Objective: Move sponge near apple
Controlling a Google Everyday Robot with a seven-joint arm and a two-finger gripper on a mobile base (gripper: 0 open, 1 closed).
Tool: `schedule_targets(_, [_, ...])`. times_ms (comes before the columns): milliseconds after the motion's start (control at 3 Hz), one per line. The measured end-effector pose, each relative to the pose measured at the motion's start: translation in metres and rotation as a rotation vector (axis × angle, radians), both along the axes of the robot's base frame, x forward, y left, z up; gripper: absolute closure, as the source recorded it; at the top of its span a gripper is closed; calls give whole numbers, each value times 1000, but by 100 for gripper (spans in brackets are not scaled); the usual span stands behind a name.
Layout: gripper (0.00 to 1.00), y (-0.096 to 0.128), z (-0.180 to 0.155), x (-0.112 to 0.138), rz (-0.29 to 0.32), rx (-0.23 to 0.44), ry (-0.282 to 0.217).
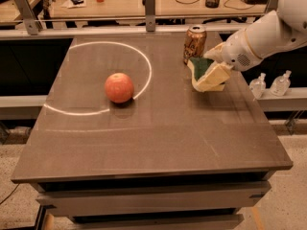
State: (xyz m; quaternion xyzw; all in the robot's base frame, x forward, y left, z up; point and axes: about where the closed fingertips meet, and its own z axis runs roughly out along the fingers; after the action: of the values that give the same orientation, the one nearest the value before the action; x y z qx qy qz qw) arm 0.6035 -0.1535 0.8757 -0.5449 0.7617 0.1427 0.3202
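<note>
The sponge [200,67], dark green over pale yellow foam, is held tilted just above the table's right side, next to the can. My gripper [211,74] comes in from the right on a white arm and is shut on the sponge. The apple [119,87], reddish-orange, rests on the table left of centre, on the edge of a white painted circle. The apple is well to the left of the sponge.
A gold-brown drink can [194,43] stands upright just behind the sponge. The dark table [158,138] has edges close on the right and front. Two small clear bottles [269,84] sit on a ledge off the table's right side. A desk lies behind.
</note>
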Motion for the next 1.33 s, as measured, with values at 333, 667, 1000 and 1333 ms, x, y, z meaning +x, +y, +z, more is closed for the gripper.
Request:
schedule_targets(333, [100, 35, 9, -1, 17, 47, 18])
schedule_targets(667, [100, 67, 13, -7, 37, 88, 34])
schedule_targets(1000, [100, 101, 6, -11, 57, 120, 62])
schedule_targets(1333, [100, 129, 0, -18, 97, 133, 84])
